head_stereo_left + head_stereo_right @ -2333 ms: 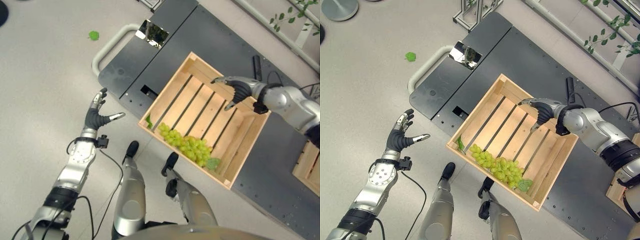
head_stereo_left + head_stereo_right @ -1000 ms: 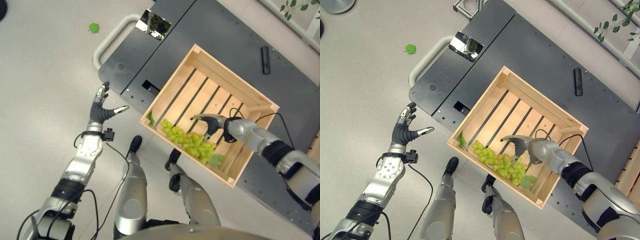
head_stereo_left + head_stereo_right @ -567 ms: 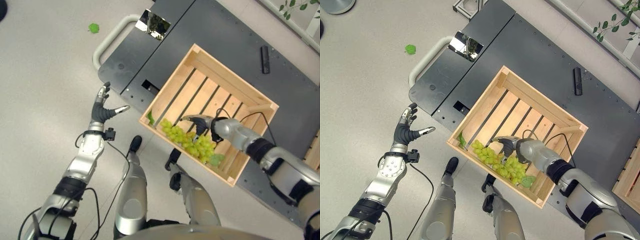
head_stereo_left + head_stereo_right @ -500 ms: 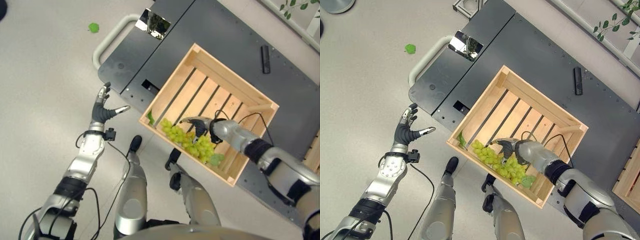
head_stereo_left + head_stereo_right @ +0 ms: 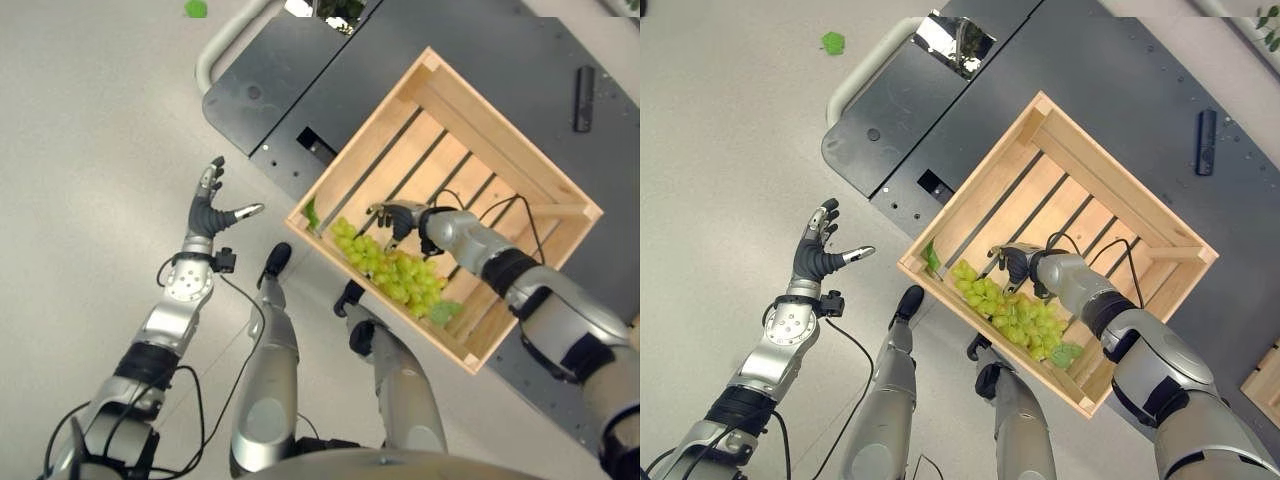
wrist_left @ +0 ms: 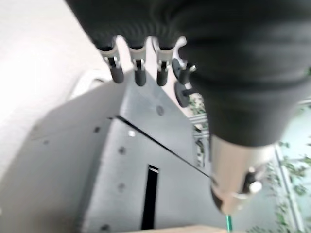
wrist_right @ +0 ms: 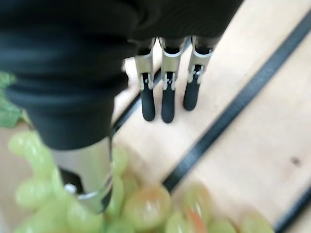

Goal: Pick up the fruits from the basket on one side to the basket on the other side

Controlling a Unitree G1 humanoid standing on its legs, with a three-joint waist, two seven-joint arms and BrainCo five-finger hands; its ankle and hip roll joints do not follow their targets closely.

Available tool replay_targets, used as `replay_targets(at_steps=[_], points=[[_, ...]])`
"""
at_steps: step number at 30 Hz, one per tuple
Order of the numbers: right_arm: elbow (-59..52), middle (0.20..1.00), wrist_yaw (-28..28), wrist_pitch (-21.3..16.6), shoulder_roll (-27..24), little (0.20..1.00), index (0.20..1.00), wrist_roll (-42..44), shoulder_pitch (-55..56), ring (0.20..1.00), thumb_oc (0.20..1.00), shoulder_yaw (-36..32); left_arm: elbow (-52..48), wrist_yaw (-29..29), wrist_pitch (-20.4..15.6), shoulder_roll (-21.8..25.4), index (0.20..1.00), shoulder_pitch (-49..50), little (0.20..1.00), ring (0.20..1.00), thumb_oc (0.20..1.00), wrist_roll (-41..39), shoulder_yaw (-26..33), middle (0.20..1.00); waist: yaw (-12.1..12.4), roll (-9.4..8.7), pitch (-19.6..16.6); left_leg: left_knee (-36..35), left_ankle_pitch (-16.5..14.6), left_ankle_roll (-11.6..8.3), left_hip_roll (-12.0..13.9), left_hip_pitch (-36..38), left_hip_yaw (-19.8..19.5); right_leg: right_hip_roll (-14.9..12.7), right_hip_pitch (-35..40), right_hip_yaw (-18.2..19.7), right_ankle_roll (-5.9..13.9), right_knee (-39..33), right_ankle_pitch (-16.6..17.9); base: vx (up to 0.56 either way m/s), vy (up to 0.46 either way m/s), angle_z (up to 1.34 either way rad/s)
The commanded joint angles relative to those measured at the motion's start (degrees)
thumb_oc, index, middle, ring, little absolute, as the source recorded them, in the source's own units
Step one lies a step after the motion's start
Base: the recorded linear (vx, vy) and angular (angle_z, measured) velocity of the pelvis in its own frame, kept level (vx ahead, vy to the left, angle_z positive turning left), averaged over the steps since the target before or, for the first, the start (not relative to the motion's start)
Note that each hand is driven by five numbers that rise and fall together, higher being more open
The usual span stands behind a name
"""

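Crate [image 5: 1120,215] on dark cart [image 5: 1070,70] holds 1 bunch of green grapes [image 5: 1010,310] at near wall. R hand [image 5: 1012,262] open just above them, fingers straight. L hand [image 5: 818,250] spread wide over floor.

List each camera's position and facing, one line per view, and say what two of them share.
Left eye view: on the head, looking down at the wooden crate, grapes, both arms.
Right eye view: beside it, same scene; left hand open over the floor.
Left wrist view: along the left hand's fingers toward the dark platform.
Right wrist view: along the right hand, fingers straight above the slats and grapes.
Shared: right wrist and eye views both show the grapes.
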Motion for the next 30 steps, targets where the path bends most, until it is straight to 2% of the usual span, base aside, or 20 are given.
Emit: replay_targets(at_steps=[1,4,5,6,7,10,16,24,29,30], points=[[0.6,1.0,-0.1,0.3,-1.3,1.0,1.0,1.5,1.5,1.0,1.0,2.1,-4.3,1.2,-1.7,-0.9,1.0,-2.1,1.0,1.0,1.0,0.5,0.7,1.0,-1.1,1.31,0.3,-2.9,2.5,3.45,-2.2,-0.3,-1.0,-0.1,1.6,-1.0,6.05,4.0,-7.8,-0.02,-0.021,0.08],[1.4,1.0,-0.4,0.4,-1.8,1.0,1.0,1.2,1.1,1.0,1.0,2.0,-4.8,1.3,-1.6,-0.8,1.0,-2.2,1.0,1.0,1.0,0.7,0.6,1.0,-1.3,1.6,0.3,-2.3,2.4,3.53,-2.6,-1.3,-1.3,-0.6,0.3,-1.1,5.95,5.5,-8.4,0.0,-0.023,0.15],[1.6,1.0,-0.4,0.3,-2.0,1.0,1.0,1.1,1.1,1.0,1.0,2.3,-4.9,1.4,-1.5,-0.8,1.0,-2.1,1.0,1.0,1.0,0.7,0.5,1.0,-1.5,1.55,0.3,-2.2,1.0,3.49,-2.6,-0.5,-1.1,-0.7,0.8,-0.5,6.13,6.3,-10.2,-0.02,-0.004,0.13],[1.6,1.0,-0.4,0.3,-2.0,1.0,1.0,1.1,0.8,1.0,1.0,2.2,-5.0,1.4,-1.5,-0.7,1.0,-2.4,1.0,1.0,1.0,0.8,0.6,1.0,-1.3,1.76,0.3,-1.9,2.2,3.53,-2.7,-1.9,-1.3,-0.8,-0.2,-1.3,5.87,6.1,-8.7,0.03,-0.059,0.15],[1.3,1.0,-0.4,0.4,-2.7,1.0,1.0,1.4,0.5,1.0,1.0,2.4,-5.4,1.7,-1.7,-0.6,1.0,-2.1,1.0,1.0,1.0,0.8,0.7,1.0,-1.7,1.64,0.3,0.0,0.3,3.66,-3.2,-2.6,-1.2,-1.2,-1.0,-0.4,5.99,8.1,-10.8,-0.04,-0.005,0.17],[0.7,1.0,-0.4,0.6,-3.3,1.0,1.0,1.6,-0.1,1.0,1.0,2.5,-5.9,2.0,-1.7,-0.5,1.0,-2.1,1.0,1.0,1.0,0.7,1.0,1.0,-2.0,1.65,0.3,1.7,-0.1,3.73,-3.7,-4.3,-1.2,-1.4,-2.3,-0.3,5.93,8.9,-11.0,-0.03,-0.016,0.18],[-0.3,1.0,-0.3,0.8,-5.1,1.0,1.0,2.8,-1.3,1.0,1.0,2.9,-6.3,2.2,-1.5,-0.2,1.0,-2.0,1.0,1.0,1.0,0.6,1.4,1.0,-2.7,1.43,0.3,5.3,-1.0,3.58,-4.5,-7.9,-0.7,-1.5,-5.1,0.4,5.75,9.9,-10.7,-0.05,0.016,0.02],[-3.4,1.0,1.6,0.7,-8.1,1.0,1.0,3.5,-0.9,1.0,1.0,4.2,-7.1,2.0,-1.2,0.3,1.0,-0.9,1.0,1.0,1.0,1.2,1.8,1.0,-3.7,-0.17,0.3,4.3,-0.7,3.17,-3.3,-8.1,-0.3,-0.3,-5.3,1.2,5.79,7.3,-9.4,-0.02,-0.002,-0.03],[-10.9,1.0,4.0,0.1,-13.1,1.0,1.0,4.2,2.5,1.0,1.0,3.6,-8.5,1.9,-1.3,0.8,1.0,-0.5,1.0,1.0,1.0,1.7,2.8,1.0,-4.7,-0.72,0.3,4.0,-0.8,3.13,-3.2,-7.8,-0.1,-0.3,-5.0,1.5,5.97,6.6,-9.1,-0.02,0.019,-0.06],[-14.3,1.0,4.8,0.0,-15.7,1.0,1.0,5.2,4.0,1.0,1.0,2.5,-8.9,1.6,-1.3,1.2,1.0,-0.5,1.0,1.0,1.0,1.8,3.3,1.0,-5.0,-0.94,0.3,4.0,0.4,3.18,-3.3,-9.1,0.0,-0.5,-6.0,0.9,5.79,5.9,-7.5,0.0,0.0,0.0]])
